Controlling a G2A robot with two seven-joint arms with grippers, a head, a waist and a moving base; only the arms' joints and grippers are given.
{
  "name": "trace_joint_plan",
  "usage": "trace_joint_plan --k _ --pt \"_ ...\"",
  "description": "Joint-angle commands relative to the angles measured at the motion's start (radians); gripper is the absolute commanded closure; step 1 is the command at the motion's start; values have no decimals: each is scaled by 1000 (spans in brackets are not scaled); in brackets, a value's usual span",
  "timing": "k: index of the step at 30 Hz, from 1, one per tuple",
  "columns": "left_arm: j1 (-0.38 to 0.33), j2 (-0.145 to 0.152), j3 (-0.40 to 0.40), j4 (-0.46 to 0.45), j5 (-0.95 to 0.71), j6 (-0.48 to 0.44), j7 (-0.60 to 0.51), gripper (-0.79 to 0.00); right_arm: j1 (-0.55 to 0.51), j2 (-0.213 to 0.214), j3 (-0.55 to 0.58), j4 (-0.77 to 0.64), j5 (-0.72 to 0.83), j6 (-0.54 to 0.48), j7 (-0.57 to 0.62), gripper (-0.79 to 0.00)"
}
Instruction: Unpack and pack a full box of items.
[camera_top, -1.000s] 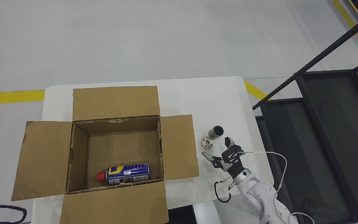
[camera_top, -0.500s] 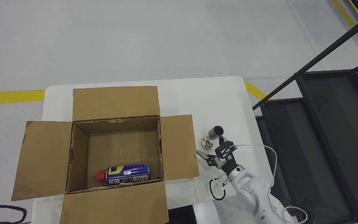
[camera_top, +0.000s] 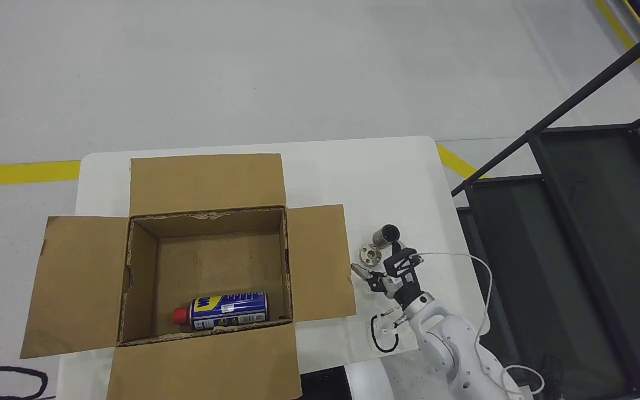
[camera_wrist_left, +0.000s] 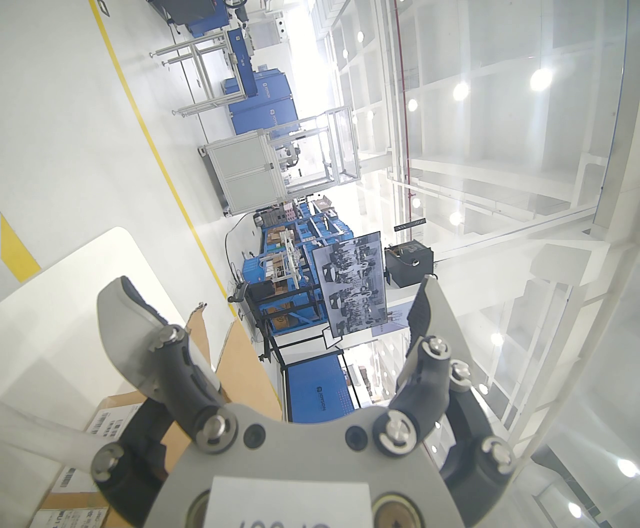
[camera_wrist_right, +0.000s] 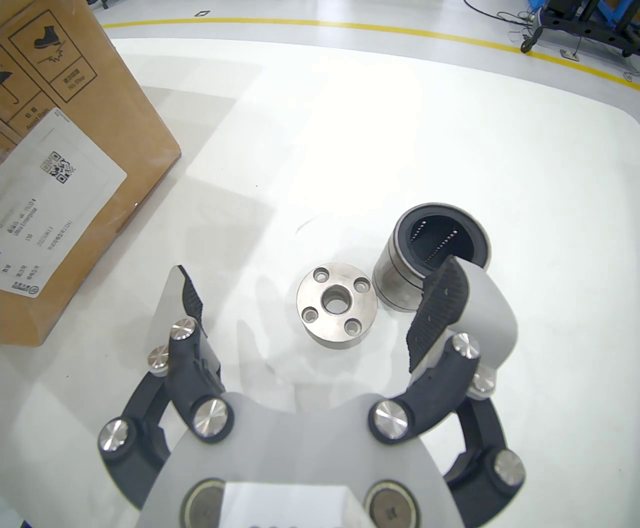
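Your right gripper (camera_wrist_right: 319, 286) hangs wide open and empty astride the flange (camera_wrist_right: 345, 314), likely lined up to grip it; the bearing (camera_wrist_right: 400, 275) sits just beside.

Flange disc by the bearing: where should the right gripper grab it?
Grip the flange disc by its outer rim, from straight above: it lies flat on the table, leaving only the round edge to pinch. The linear bearing crowds one side, so the open right gripper should probably turn to close across the free sides.
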Motion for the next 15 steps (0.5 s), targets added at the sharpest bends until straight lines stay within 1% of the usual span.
trace_joint_plan --k 1,2,4,7,15 --pt "0 0 0 0 0 0 0 -785 -8 0 5 2 9 8 -1 -785" --pt "0 0 0 0 0 0 0 -785 -13 0 9 2 16 14 1 -785" --pt "0 0 0 0 0 0 0 -785 -24 0 16 3 37 27 -8 -760" --pt "0 0 0 0 0 0 0 -785 -27 -1 17 20 55 21 -21 -757" --pt "0 0 0 0 0 0 0 -785 28 -6 -3 73 86 23 -16 -754"
